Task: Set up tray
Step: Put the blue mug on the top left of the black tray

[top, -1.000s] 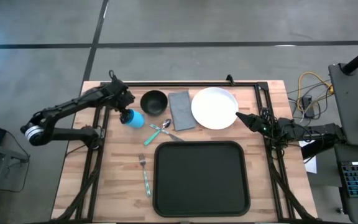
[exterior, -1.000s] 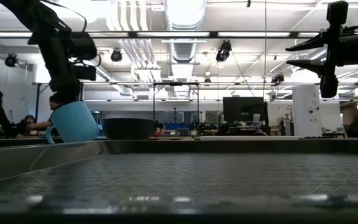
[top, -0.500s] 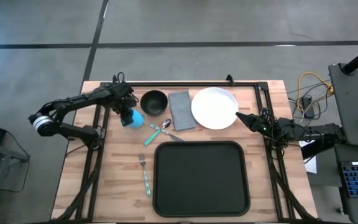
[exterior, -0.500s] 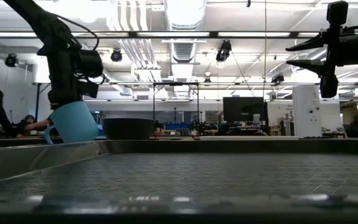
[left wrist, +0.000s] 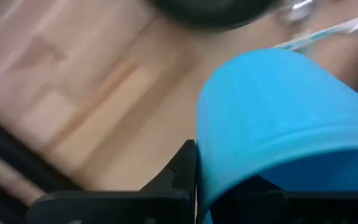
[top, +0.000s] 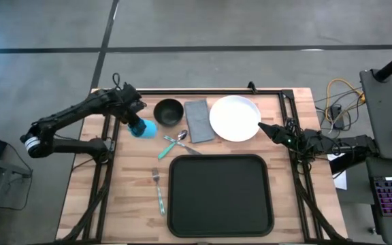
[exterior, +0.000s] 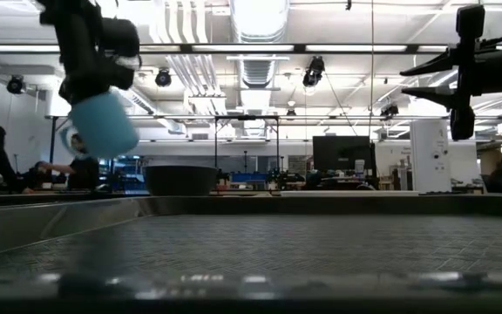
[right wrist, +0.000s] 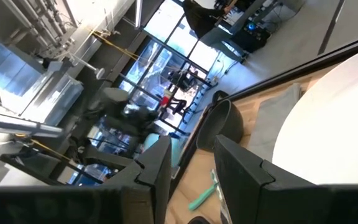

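Note:
The blue cup (top: pixel 145 128) (exterior: pixel 103 122) (left wrist: pixel 278 118) hangs tilted above the table's far left, with my left gripper (top: pixel 135 121) (exterior: pixel 90 87) shut on it. The black tray (top: pixel 172 197) (exterior: pixel 234 244) lies flat at the near middle of the table. My right gripper (top: pixel 263 126) (exterior: pixel 408 77) (right wrist: pixel 191 180) waits open at the table's right edge beside the white plate (top: pixel 235 118), holding nothing. My left gripper holds the blue cup by its upper end (exterior: pixel 84 100), coming from above and slanting down. One finger (left wrist: pixel 185 168) lies against the outside of the cup's wall; the cup hides the other. The cup hangs tilted below the fingers, lifted clear of the table.
A black bowl (top: pixel 168 111) (exterior: pixel 179 179), a grey napkin (top: pixel 197 120) and the plate stand in a row along the far side. A spoon (top: pixel 175 141) lies beside the bowl and a fork (top: pixel 158 190) lies left of the tray.
My left gripper has taken hold of the blue cup and gone up with it, rolling as it rose. The cup, which stood on the table, now hangs tilted and clear of it.

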Available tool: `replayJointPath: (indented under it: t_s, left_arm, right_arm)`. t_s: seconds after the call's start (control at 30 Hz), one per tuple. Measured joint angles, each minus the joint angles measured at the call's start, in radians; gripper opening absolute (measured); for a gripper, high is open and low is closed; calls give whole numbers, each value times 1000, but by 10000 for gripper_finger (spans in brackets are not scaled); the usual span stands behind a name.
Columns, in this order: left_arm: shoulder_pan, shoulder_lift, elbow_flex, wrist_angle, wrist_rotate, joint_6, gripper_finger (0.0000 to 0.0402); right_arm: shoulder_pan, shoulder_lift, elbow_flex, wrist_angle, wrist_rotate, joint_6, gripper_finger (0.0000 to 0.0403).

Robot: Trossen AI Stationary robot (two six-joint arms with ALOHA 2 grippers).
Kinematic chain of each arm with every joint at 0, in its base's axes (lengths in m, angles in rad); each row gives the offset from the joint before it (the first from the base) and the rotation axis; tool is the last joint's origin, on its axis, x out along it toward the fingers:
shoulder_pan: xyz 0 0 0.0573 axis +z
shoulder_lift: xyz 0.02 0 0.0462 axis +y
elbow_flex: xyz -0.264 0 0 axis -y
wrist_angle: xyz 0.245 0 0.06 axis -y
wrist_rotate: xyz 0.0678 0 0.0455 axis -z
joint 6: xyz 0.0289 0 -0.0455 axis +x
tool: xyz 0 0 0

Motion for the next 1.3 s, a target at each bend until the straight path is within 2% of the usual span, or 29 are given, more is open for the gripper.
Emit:
replayJointPath:
  t_s: [0.27,0.47,0.73,1.03,1.3]
  left_arm:
    - [-307,56,143,-8,26,-297,1]
    - [-460,130,203,5,25,-420,1]
    - [-581,173,207,107,21,-559,0]
    - [-703,263,209,174,-71,-973,0]
    - [-796,425,330,169,-73,-1150,0]
  right_arm:
    - [0,34,0,0,-1,-4,111]
    - [0,63,0,0,0,1,111]
    - [0,105,0,0,-2,53,111]
    - [0,129,0,1,-10,47,111]
    - [0,130,0,-25,-58,37,111]
